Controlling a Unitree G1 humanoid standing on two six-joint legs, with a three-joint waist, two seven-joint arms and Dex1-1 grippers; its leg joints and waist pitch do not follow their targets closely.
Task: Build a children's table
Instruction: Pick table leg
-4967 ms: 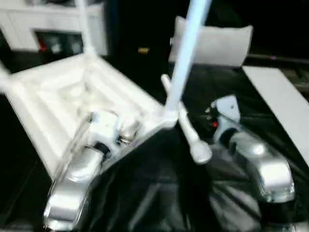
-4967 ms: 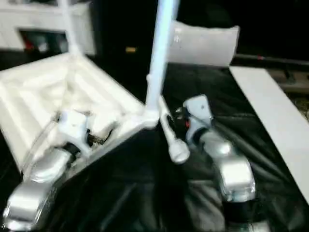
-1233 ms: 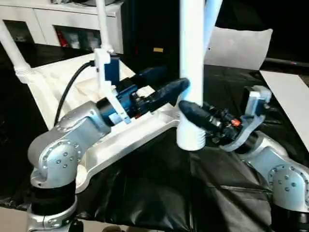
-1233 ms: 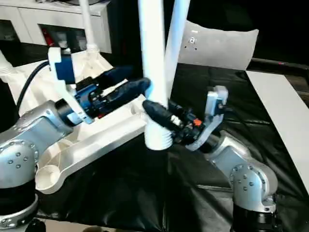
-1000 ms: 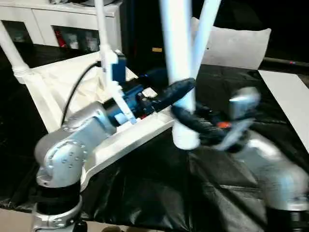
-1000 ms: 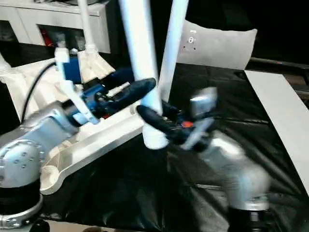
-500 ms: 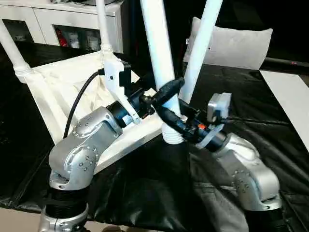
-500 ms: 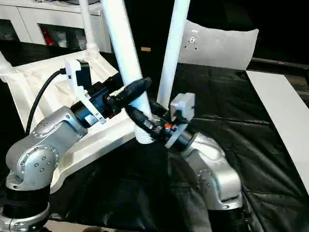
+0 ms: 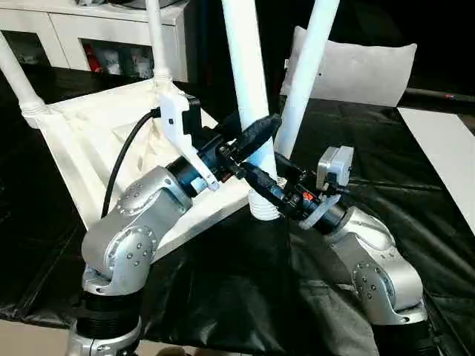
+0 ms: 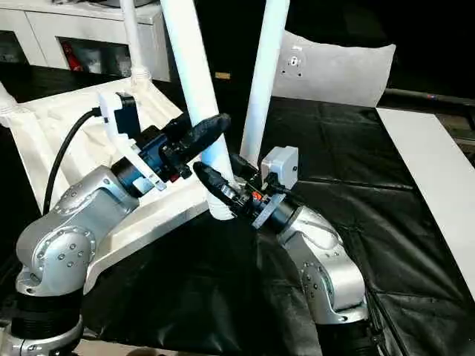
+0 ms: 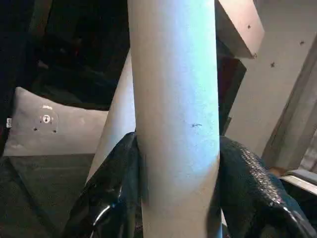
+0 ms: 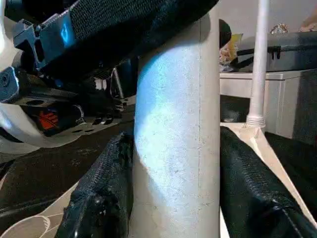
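Upturned children's table top (image 9: 82, 141) on black-covered desk (image 9: 371, 148), three legs already standing in corner sockets, fourth leg (image 9: 249, 111) upright in the air beside right-hand corner, clamped low by right gripper (image 9: 261, 184) and higher by left gripper (image 9: 249, 141), probably to pass it from right to left.

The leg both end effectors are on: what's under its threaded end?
Under the leg is open air, with the black cover below. Its ribbed end hangs free.
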